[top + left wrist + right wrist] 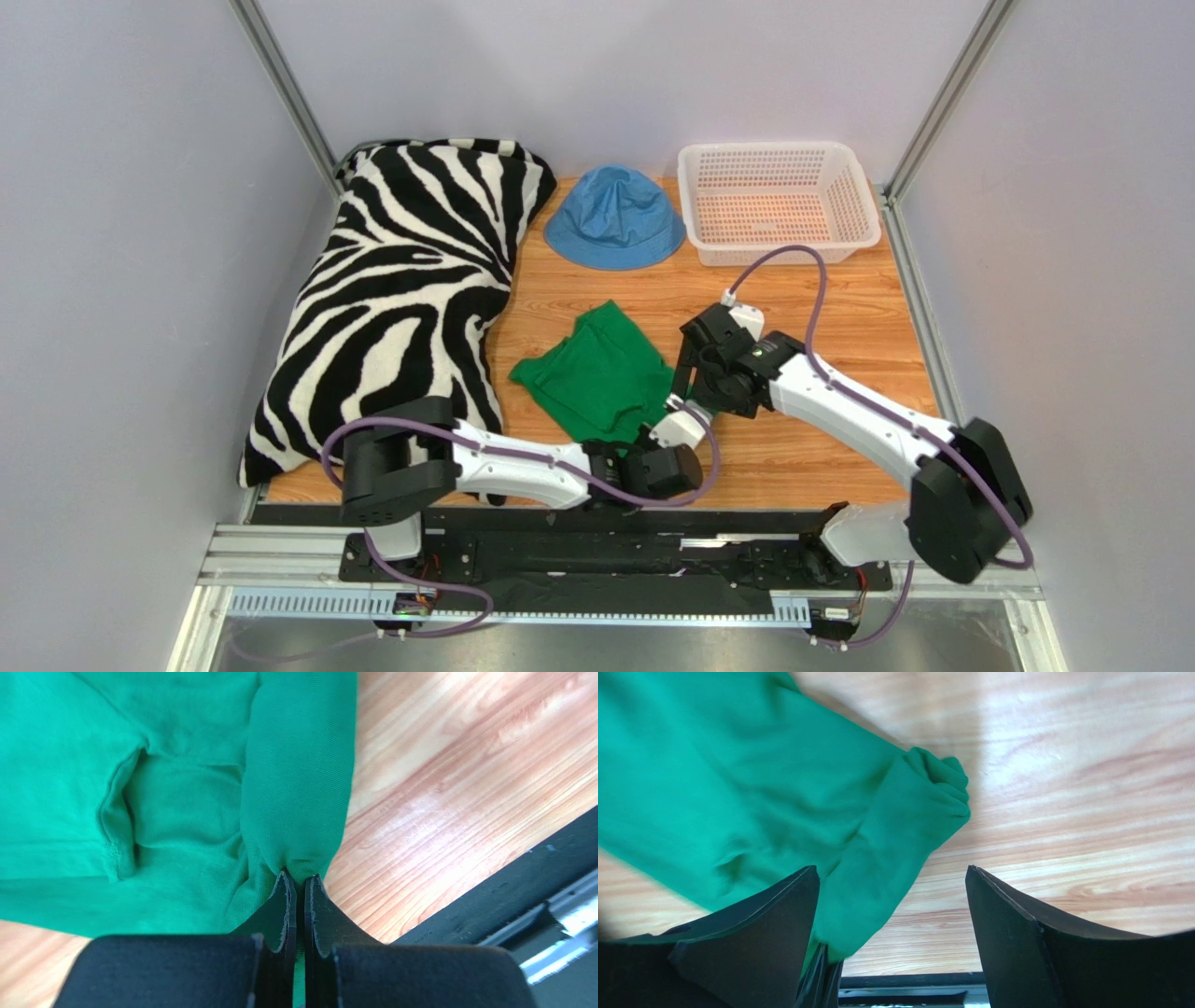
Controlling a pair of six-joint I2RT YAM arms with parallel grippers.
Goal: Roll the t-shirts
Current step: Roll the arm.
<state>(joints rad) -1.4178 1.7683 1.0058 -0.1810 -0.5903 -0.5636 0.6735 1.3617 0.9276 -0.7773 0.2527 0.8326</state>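
Note:
The green t-shirt (pixel 596 367) lies crumpled on the wooden table, in front of both arms. In the left wrist view my left gripper (pixel 300 876) is shut on the end of a rolled fold of the t-shirt (pixel 175 777), near the table's front edge. From above, that left gripper (pixel 634 451) sits at the shirt's near right corner. My right gripper (pixel 703 401) hovers just over the same corner. Its jaws (pixel 892 871) stand wide open, with the rolled fold of the t-shirt (pixel 738 777) lying loose between them, close to the left finger.
A zebra-striped pillow (pixel 400 308) fills the table's left side. A blue bucket hat (pixel 615 217) and a white plastic basket (pixel 776 203) stand at the back. The black base rail (pixel 603 539) runs along the near edge, close to both grippers.

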